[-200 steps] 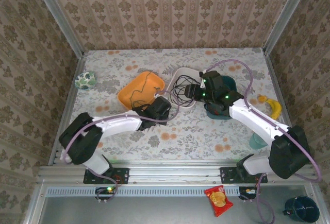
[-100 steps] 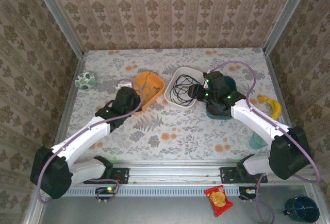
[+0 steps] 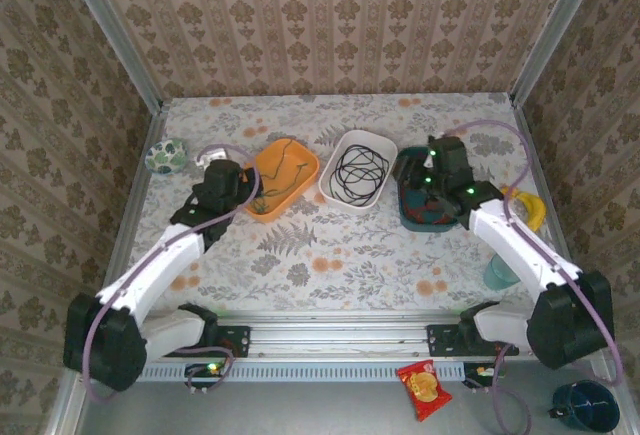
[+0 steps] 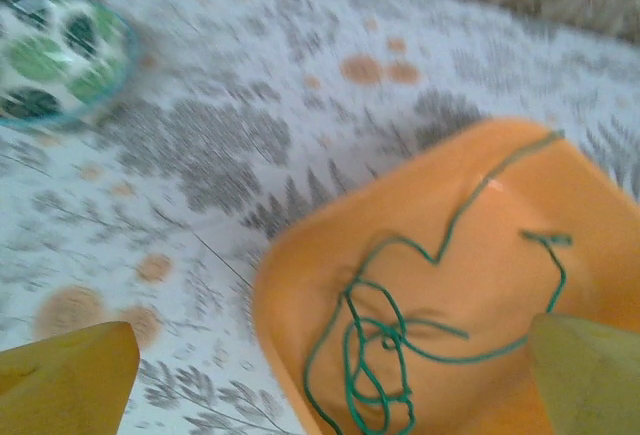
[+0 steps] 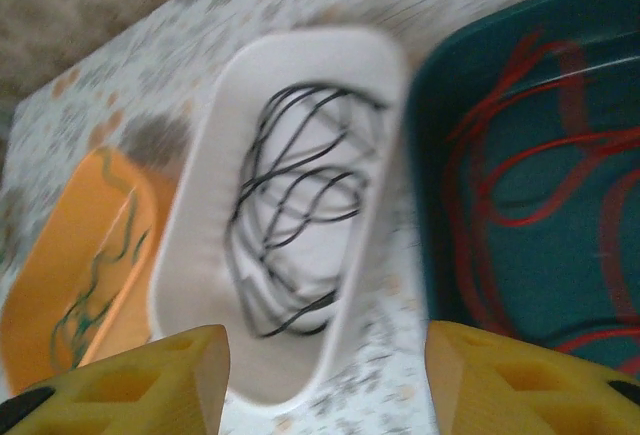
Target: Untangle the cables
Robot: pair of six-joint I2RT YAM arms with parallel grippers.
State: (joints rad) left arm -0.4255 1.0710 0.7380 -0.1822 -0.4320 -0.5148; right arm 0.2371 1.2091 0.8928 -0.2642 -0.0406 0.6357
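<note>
Left wrist view: my left gripper (image 4: pixel 325 385) has its jaws spread wide, with the yellow fingertips (image 4: pixel 65 380) at the two lower corners and nothing pinched between them. Ahead of the gap, leaning toward my right finger, lies the orange tray (image 4: pixel 290 295). The green cable (image 4: pixel 385 335) is looped loosely inside it. Its knot sits just beyond the jaws, and one strand runs off to the tray's far rim. Well past my left finger, off to that side, a green-patterned bowl (image 4: pixel 50 60) sits on the flowered table (image 4: pixel 200 155).

My right gripper (image 5: pixel 325 375) also has its jaws apart and holds nothing. Straight ahead of that gap is the white tray (image 5: pixel 200 225), holding the coiled black cable (image 5: pixel 290 245). Beyond its right finger is the teal tray (image 5: pixel 440 255), where the red cable (image 5: pixel 520 170) lies. The orange tray shows out past its left finger.
</note>
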